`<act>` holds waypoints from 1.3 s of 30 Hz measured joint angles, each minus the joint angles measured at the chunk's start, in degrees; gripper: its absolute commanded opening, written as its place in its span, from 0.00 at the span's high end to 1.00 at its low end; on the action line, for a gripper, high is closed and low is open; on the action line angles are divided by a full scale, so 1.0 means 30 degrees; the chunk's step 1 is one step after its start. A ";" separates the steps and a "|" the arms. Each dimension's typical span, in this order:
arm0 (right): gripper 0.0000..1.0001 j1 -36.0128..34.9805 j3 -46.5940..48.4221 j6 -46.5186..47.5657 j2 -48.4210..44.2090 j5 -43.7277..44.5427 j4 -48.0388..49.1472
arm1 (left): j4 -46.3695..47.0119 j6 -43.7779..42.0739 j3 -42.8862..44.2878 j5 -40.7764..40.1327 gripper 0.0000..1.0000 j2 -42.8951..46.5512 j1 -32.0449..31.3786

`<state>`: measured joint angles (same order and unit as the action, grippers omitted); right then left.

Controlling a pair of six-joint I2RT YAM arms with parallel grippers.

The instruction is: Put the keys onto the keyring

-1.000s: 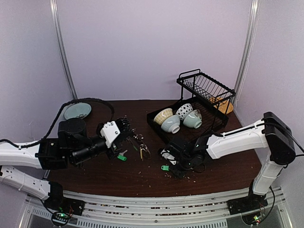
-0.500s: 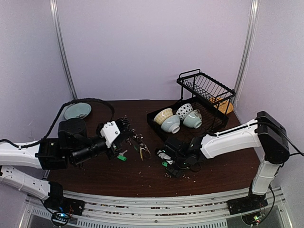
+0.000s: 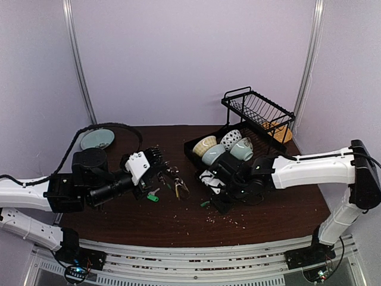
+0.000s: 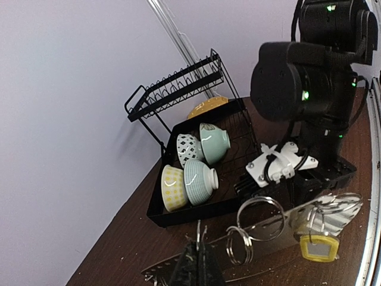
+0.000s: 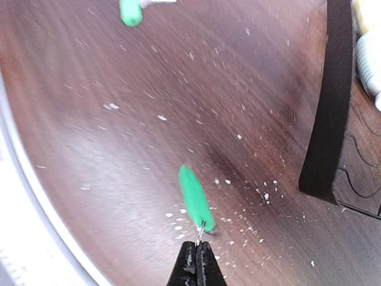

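My left gripper (image 3: 158, 164) is shut on the thin wire of the keyring (image 4: 261, 218), which hangs in front of it over the table. A yellow-headed key (image 4: 318, 247) and a silver key (image 4: 336, 208) hang on it; the bunch also shows in the top view (image 3: 177, 187). My right gripper (image 5: 196, 262) is shut on the small wire ring of a green key (image 5: 195, 196), held low over the table, also visible in the top view (image 3: 204, 204). A second green key (image 3: 153, 196) lies below the left gripper and shows at the right wrist view's top edge (image 5: 131, 12).
A black dish rack (image 3: 256, 128) with several bowls (image 3: 215, 154) stands just behind my right gripper, its tray edge close in the right wrist view (image 5: 330, 101). A blue plate (image 3: 97, 139) lies at the back left. Crumbs dot the brown table.
My right gripper has shifted slightly back and left with the green key, and its arm has stretched out to the right. The left gripper and keyring have stayed still.
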<state>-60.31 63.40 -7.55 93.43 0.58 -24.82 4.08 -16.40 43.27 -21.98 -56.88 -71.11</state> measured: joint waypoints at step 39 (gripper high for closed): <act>1.00 0.0510 0.8706 0.6047 -0.3803 -0.5610 -0.7723 | -0.0896 -0.1428 0.1508 0.4204 1.00 -0.2339 -0.0619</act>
<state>-58.78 89.52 10.59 82.02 -16.25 -47.99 1.39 -20.69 47.79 -9.37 -63.90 -72.97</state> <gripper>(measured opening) 0.015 0.005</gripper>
